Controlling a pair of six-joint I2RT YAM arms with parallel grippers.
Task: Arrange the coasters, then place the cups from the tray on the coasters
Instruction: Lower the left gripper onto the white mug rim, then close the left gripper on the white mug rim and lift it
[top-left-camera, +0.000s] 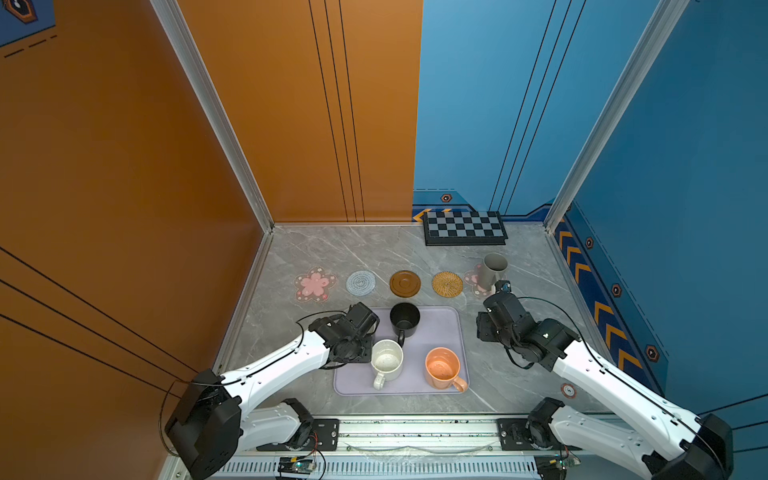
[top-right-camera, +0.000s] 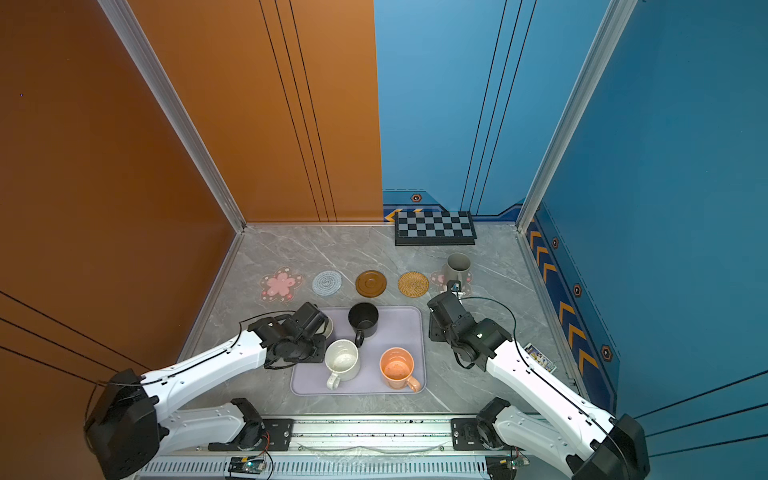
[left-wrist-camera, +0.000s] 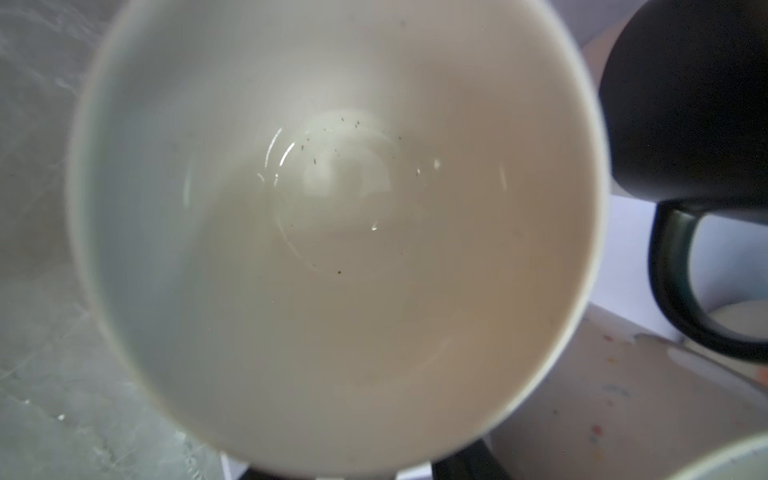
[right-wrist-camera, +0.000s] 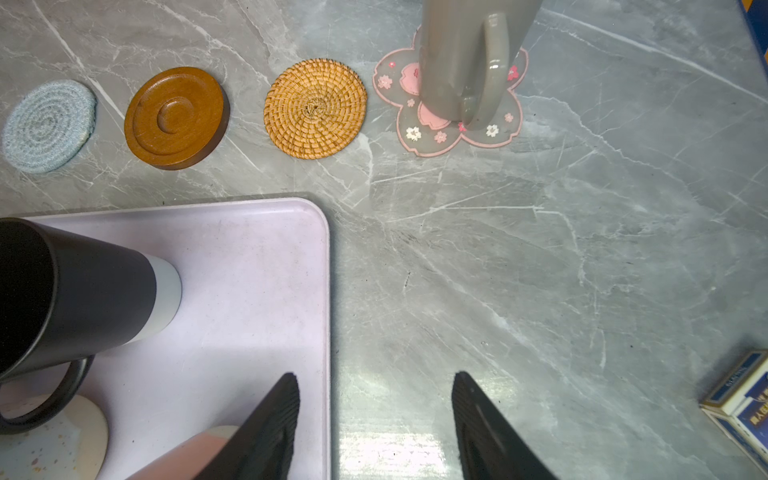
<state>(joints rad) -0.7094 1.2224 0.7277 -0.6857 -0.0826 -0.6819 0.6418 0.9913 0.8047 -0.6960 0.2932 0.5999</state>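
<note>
Left fingers: hidden; state cannot be told. A cream-lined cup (left-wrist-camera: 332, 232) fills the view beneath them. Right fingers (right-wrist-camera: 266, 428): apart, gripping nothing, one over the lavender tray (right-wrist-camera: 257, 249) corner. Ahead of them the grey cup (right-wrist-camera: 469, 62) stands upright on a pink flower coaster (right-wrist-camera: 490, 137). Box (right-wrist-camera: 739, 411) lettering beside them: unreadable.

White moulded links, black joint housings on left arm (top-left-camera: 274, 365), right arm (top-left-camera: 615, 390). Thin black cable (top-left-camera: 552, 301) loops beside each wrist. Small screw holes dot white shells. Black, ribbed, tapering fingers (right-wrist-camera: 266, 428) on right gripper (right-wrist-camera: 374, 374).
</note>
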